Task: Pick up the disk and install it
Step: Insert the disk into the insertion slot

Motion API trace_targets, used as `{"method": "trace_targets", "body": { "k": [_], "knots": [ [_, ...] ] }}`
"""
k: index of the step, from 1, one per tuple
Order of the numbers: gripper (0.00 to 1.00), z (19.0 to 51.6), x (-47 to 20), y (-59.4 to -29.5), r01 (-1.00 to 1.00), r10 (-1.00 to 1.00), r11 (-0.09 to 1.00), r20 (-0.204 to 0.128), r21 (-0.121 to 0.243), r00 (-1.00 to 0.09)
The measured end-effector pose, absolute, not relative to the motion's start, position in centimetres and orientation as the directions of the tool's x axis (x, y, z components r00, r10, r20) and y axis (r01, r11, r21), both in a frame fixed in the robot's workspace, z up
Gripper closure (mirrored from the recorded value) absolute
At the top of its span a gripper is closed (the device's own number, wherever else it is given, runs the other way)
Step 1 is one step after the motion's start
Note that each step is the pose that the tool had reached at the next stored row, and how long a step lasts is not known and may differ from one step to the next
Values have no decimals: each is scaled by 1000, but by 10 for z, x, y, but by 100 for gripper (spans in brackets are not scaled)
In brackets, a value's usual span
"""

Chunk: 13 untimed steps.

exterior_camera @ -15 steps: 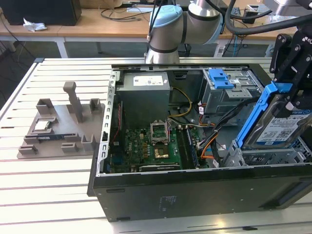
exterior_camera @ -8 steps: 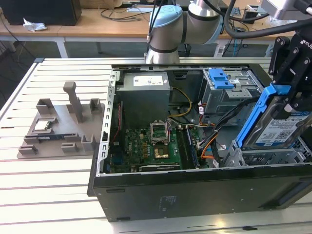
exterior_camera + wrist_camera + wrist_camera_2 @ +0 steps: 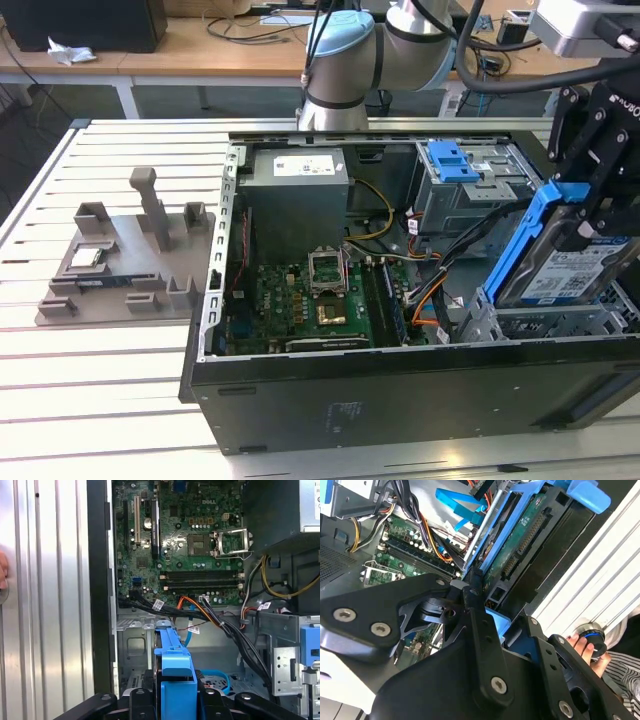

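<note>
- Exterior view: the hand (image 3: 588, 205) is clenched on the disk (image 3: 565, 272), gripping it at the upper end of its blue carrier frame (image 3: 530, 235). The disk hangs tilted below the hand, with its white-and-blue label turned toward the camera.
- In the first wrist view the black fingers (image 3: 140, 700) press the carrier frame from both sides, and the frame runs straight out from between them.
- In the second wrist view the disk's green circuit board (image 3: 520, 545) shows just past the fingertips.
- Directly under the hand a grey metal bay (image 3: 560, 322) sits in the corner of the open computer case (image 3: 400, 395). The disk's lower end reaches down to the bay's rim; I cannot tell whether they touch.
- Inside the case, just beyond the disk, a bundle of black and orange cables (image 3: 230, 630) crosses the floor, along with a flat blue cable (image 3: 457, 497).
- Farther from the hand the case holds a green motherboard (image 3: 310, 300), a grey drive cage (image 3: 470, 195) topped by a blue latch (image 3: 452, 160), and a grey power supply (image 3: 297, 195).
- The case lies on its side on a slatted white surface (image 3: 100, 400).
- Well away from the hand, past the case toward the exterior view's left, a grey fixture (image 3: 130, 262) rests on the surface.
- Behind the case rises the arm (image 3: 345, 50).
- In the second wrist view, outside the case wall, a person's fingers (image 3: 580, 647) rest against a round knob (image 3: 592, 636).
</note>
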State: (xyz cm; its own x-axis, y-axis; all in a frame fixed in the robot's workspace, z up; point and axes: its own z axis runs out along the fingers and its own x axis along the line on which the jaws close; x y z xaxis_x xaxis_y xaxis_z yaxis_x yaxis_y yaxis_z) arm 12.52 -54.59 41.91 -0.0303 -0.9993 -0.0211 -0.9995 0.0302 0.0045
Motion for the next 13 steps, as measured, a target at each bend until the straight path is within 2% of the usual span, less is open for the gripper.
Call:
{"method": "trace_targets", "body": {
  "k": [13],
  "knots": [
    [64,410,125,-546,-1000,-999,30,-21,5,-30]
  ]
}}
